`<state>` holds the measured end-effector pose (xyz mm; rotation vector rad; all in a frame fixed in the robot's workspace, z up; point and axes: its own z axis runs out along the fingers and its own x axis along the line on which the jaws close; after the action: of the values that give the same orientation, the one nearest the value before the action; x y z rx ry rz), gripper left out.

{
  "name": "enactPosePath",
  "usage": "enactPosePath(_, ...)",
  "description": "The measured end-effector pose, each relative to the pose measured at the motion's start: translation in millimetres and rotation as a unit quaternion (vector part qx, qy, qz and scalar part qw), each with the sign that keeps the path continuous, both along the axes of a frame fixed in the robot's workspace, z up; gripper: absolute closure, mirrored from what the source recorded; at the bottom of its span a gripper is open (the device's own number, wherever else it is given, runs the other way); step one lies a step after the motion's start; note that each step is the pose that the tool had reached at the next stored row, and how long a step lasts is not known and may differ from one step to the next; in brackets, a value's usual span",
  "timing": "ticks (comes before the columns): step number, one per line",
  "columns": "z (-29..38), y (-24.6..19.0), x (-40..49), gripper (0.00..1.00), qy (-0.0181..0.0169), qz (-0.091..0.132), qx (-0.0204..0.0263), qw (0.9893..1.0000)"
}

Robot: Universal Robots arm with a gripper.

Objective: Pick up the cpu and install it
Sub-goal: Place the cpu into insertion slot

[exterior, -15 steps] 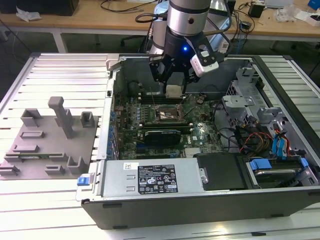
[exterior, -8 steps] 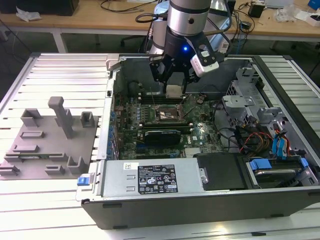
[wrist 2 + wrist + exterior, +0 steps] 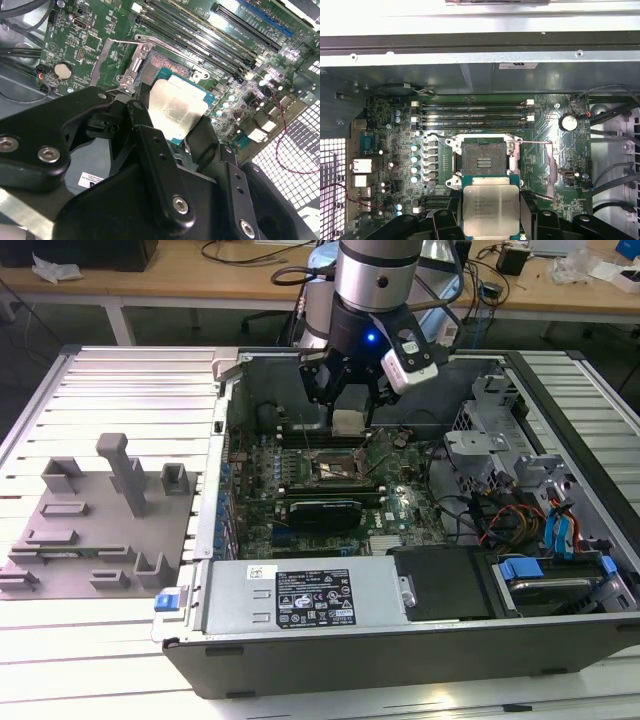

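You had the black gripper (image 3: 347,402) clenched on the small, flat, silvery-topped square cpu (image 3: 491,210). It hung just beside the dark, metal-rimmed square socket (image 3: 482,161), seemingly not yet seated. Installing called for squaring chip over socket.

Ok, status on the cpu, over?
End effector shut on cpu. Held over board, just short of open socket, not seated. Socket empty, nothing seen blocking it.
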<state>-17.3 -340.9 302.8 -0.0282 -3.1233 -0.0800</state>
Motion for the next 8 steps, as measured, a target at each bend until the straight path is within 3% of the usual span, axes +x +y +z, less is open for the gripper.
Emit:
enactPosePath(4,-0.1,0.0,0.0,0.45,0.0,-0.043,0.0,0.9991)
enactPosePath(8,-0.3,0.0,0.0,0.45,0.0,-0.08,0.0,0.9968)
